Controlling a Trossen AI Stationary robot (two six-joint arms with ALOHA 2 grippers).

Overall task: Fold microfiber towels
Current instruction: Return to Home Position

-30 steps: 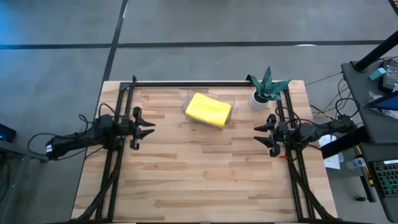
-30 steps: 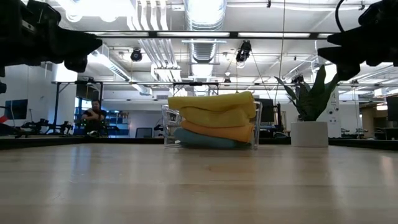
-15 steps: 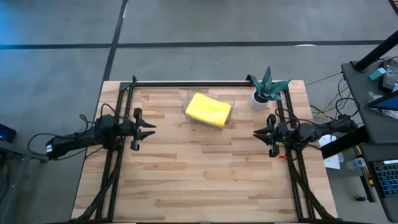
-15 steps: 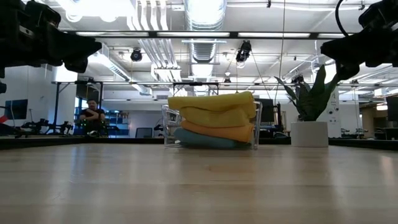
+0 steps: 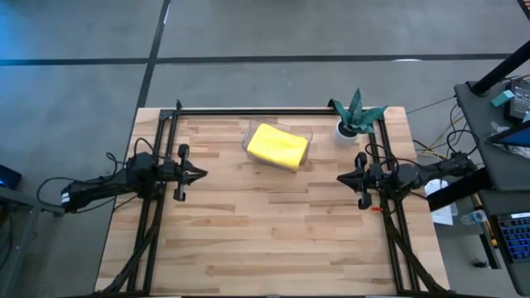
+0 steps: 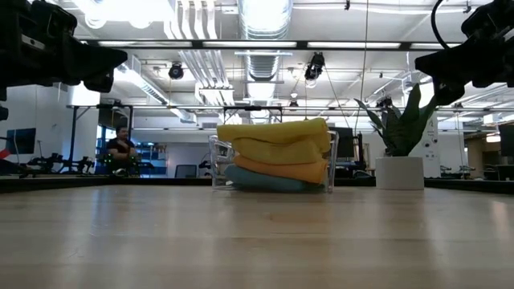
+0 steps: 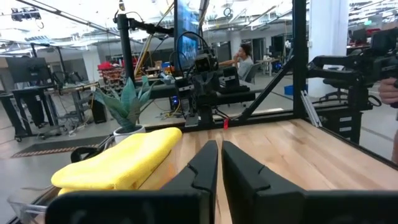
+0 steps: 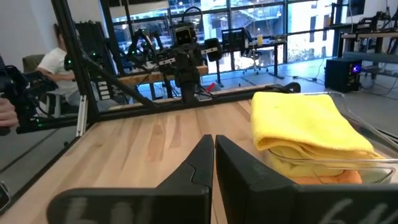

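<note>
A stack of folded microfiber towels [image 6: 275, 154] fills a clear plastic tray [image 5: 251, 131] at the table's far middle: a bright yellow one [image 5: 278, 146] on top, then yellow, orange and turquoise below. The stack rests by its turquoise bottom towel on the tray floor. My left gripper [image 5: 201, 174] hovers at the table's left edge, shut, pointing level toward the right. My right gripper [image 5: 340, 177] hovers at the right edge, shut, pointing level toward the left. Both are clear of the towels and hold nothing.
A small green plant in a white pot [image 5: 349, 126] stands at the far right, beside the tray. Black frame rails [image 5: 154, 223] run along the table's left, right and far sides. Bare wood [image 5: 273, 223] spreads across the middle and near half.
Both grippers have shut where they hover, the right one first, then the left. Neither arm has shifted place. The towels and tray lie as before.
</note>
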